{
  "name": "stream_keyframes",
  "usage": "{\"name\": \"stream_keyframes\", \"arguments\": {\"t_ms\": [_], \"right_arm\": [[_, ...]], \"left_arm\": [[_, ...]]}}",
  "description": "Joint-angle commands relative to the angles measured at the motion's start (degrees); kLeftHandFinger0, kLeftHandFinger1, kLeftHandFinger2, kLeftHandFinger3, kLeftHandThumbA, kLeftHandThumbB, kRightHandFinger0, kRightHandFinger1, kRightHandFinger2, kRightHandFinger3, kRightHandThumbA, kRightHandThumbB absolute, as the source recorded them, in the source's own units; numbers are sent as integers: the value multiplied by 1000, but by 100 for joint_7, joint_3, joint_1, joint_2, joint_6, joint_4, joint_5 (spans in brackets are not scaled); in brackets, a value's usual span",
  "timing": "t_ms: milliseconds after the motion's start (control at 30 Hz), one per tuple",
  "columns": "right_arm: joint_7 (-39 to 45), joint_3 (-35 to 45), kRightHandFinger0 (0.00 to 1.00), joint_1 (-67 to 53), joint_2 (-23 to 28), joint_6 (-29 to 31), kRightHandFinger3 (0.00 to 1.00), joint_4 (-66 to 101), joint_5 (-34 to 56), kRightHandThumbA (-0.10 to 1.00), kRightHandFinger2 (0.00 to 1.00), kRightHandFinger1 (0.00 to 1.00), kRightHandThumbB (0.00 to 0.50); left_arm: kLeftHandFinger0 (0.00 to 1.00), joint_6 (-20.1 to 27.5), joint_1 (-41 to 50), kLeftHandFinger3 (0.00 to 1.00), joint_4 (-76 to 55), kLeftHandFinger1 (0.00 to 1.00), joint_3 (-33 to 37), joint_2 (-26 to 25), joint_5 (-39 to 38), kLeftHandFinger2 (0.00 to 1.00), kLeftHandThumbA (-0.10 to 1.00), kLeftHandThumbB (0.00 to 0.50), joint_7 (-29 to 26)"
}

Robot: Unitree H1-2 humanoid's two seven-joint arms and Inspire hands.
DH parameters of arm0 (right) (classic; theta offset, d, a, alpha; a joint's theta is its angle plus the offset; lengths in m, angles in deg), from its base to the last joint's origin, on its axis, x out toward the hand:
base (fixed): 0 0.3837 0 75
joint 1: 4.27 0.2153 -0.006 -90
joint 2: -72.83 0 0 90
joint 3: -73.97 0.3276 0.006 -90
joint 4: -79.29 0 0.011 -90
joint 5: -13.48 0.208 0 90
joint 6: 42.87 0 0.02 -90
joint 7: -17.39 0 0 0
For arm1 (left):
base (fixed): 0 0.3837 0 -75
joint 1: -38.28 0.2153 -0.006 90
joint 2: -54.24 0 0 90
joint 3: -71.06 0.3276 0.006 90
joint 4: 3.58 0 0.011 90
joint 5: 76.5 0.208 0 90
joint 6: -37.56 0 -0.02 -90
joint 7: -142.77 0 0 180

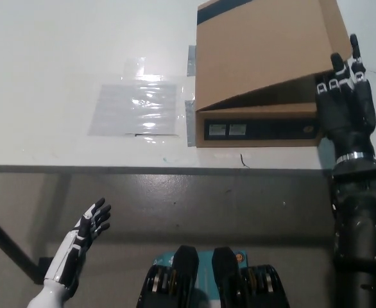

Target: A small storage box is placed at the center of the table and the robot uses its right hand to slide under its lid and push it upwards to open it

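A white table [59, 70] fills the upper half of the head view, its front edge running straight across; below it lies a grey floor [194, 205], with a dark table leg slanting at the lower left.

One cardboard storage box [258, 125] sits on the table right of centre, near the front edge. Its brown lid [262, 54] is tilted up at the right front corner, leaving a dark wedge-shaped gap above the box's front wall, which carries two small pale labels on a black strip. Just left of the box, one clear plastic sheet [136, 109] lies flat on the table, glinting under the light. A few strips of clear tape sit beside the box's left side.

The black right hand [345, 106] stands at the box's right front corner, fingers extended upward and slightly apart, their tips at the raised edge of the lid, gripping nothing. The white left hand [79, 247] rests low at the lower left, below table level, fingers spread and empty.
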Motion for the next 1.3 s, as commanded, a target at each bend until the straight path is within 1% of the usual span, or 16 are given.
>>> {"name": "stream_keyframes", "arguments": {"t_ms": [0,100,400,567,600,633,700,800,867,900,933,1067,1100,1200,1233,1267], "right_arm": [[-41,-136,1000,481,-104,-152,1000,384,66,1000,1000,1000,302],[-175,-151,1000,754,-177,-193,1000,326,87,1000,1000,1000,298],[-122,-312,1000,1702,-361,-145,1000,-524,-155,1000,1000,1000,304],[-56,-448,1000,2280,-505,73,1000,-1455,-500,1000,1000,1000,286],[-18,-491,1000,2385,-516,113,1000,-1645,-581,1000,1000,1000,299],[27,-525,1000,2505,-530,146,1000,-1874,-636,1000,1000,1000,298],[3,-582,1000,2720,-578,231,1000,-2259,-773,1000,1000,1000,278],[115,-740,1000,2990,-633,490,1000,-2874,-1071,1000,1000,1000,276],[209,-815,1000,3164,-693,647,1000,-3328,-1198,1000,1000,1000,264],[269,-849,1000,3278,-720,730,1000,-3614,-1261,1000,1000,1000,267],[299,-879,1000,3345,-760,773,1000,-3817,-1312,1000,1000,1000,284],[424,-998,1000,3510,-861,944,1000,-4427,-1553,1000,1000,1000,279],[507,-1066,1000,3544,-905,1049,1000,-4598,-1652,1000,1000,1000,268],[565,-1436,1000,3517,-934,1187,1000,-4729,-2091,1000,1000,1000,316],[566,-1485,1000,3510,-939,1208,1000,-4745,-2138,1000,1000,1000,296],[586,-1602,1000,3439,-984,1227,1000,-4746,-2240,1000,1000,1000,310]], "left_arm": [[1000,200,-82,1000,-101,1000,-2,-52,-38,1000,1000,261,68],[1000,239,-93,1000,-87,1000,-10,-45,-59,1000,1000,248,80],[1000,176,-120,1000,-144,1000,-14,-31,-28,1000,1000,273,68],[1000,181,-128,1000,-176,1000,-8,-14,-10,1000,1000,271,55],[1000,185,-132,1000,-177,1000,-3,-11,26,1000,1000,279,37],[1000,170,-132,1000,-197,1000,4,-20,29,1000,1000,281,49],[1000,199,-156,1000,-191,1000,9,-22,9,1000,1000,289,69],[1000,200,-179,1000,-200,1000,19,-14,-11,1000,1000,294,85],[1000,191,-193,1000,-202,1000,10,-25,-38,1000,1000,302,98],[1000,190,-214,1000,-198,1000,8,-30,-59,1000,1000,308,111],[1000,182,-214,1000,-205,1000,11,-45,-52,1000,1000,317,120],[1000,143,-229,1000,-224,1000,22,-62,-31,1000,1000,333,138],[1000,163,-246,1000,-224,1000,24,-74,-24,1000,1000,325,146],[1000,173,-276,1000,-200,1000,25,-70,-59,1000,1000,305,168],[1000,195,-288,1000,-179,1000,27,-76,-95,1000,1000,295,199],[1000,176,-299,1000,-175,1000,27,-81,-100,1000,1000,299,210]]}}
